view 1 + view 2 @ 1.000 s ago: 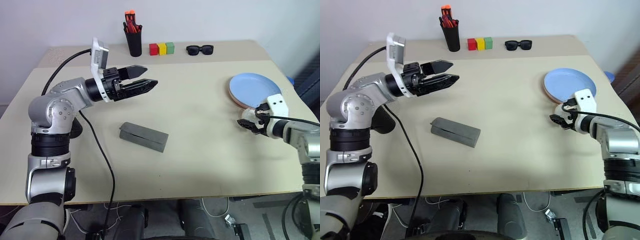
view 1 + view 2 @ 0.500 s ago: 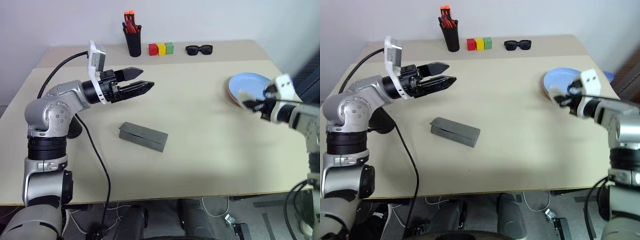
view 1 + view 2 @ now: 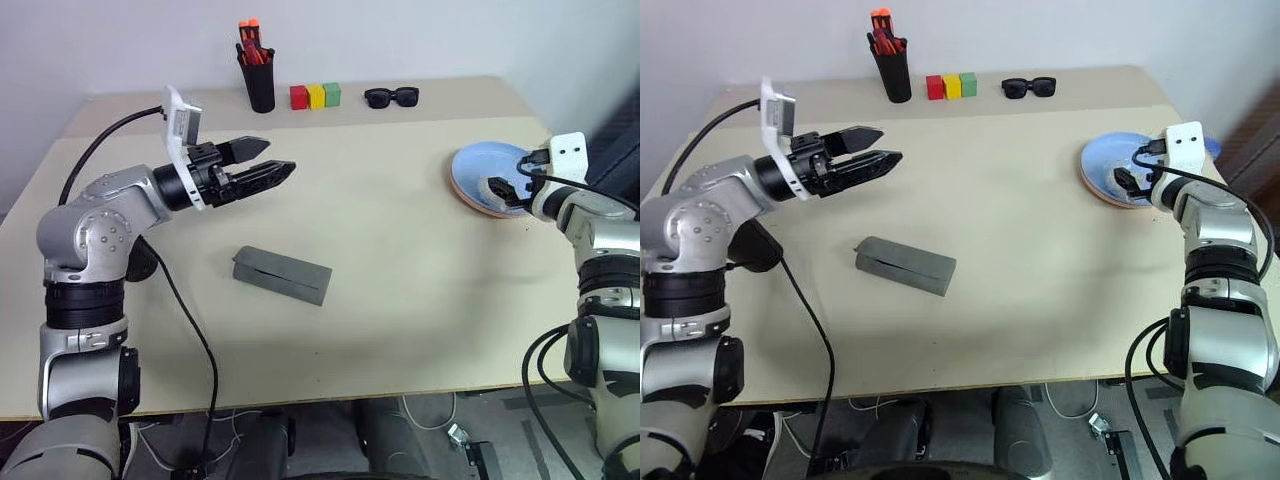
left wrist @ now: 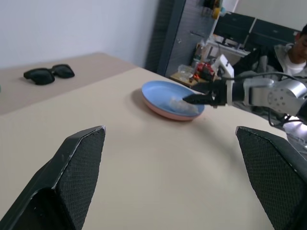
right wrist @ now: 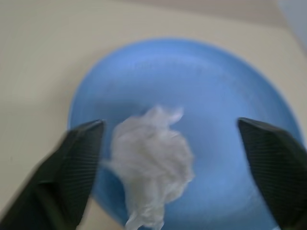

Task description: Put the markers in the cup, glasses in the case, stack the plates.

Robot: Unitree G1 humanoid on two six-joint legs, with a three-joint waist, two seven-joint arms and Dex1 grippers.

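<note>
Looks like an office or lab: plain beige desk against a bare white wall, dark monitors on workstations behind, a seated person, loose cables on the floor underneath.

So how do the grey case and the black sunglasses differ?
The grey case is a closed, solid rectangular block lying mid-table near the left hand; the black sunglasses are a thin open frame with dark lenses at the far edge beside the coloured blocks. Neither is held.

Light blue plate, crumpled white wad on it, gripper fingers spread wide
</note>
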